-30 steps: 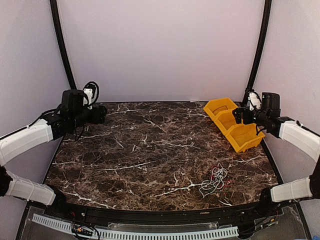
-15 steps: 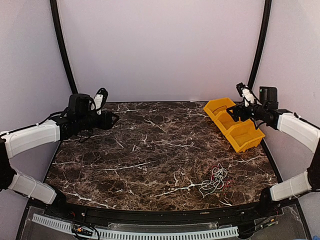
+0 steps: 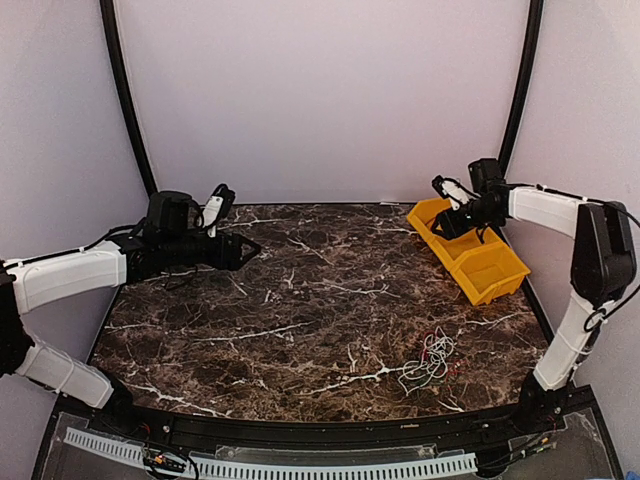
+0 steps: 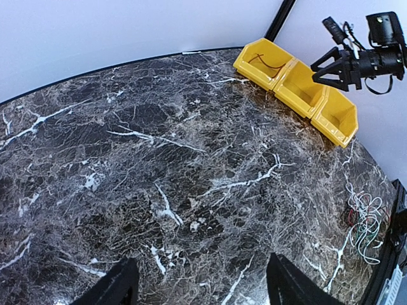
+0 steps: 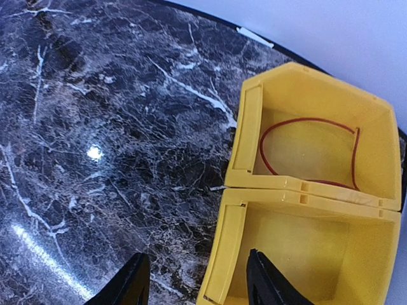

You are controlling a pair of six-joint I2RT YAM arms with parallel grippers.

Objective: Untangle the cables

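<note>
Reaching for the red wire in the far yellow bin looks like the step in hand; the cables [image 3: 428, 362], a knot of white, black and red wire, lie by the desk's near edge toward its right corner, well apart from both arms. The left gripper [image 3: 250, 249] hangs over the far-left part of the marble desk [image 3: 300, 300], jaws spread and empty. The right gripper [image 3: 443, 205] hovers over the yellow bins [image 3: 440, 255] at the far-right corner, likewise parted, holding nothing. One red wire [image 5: 305, 119] lies in the bin nearest the far edge. Untangling the cables well likely means one gripper pinning the knot while the other pinches a single outer loop and draws it out slowly.
</note>
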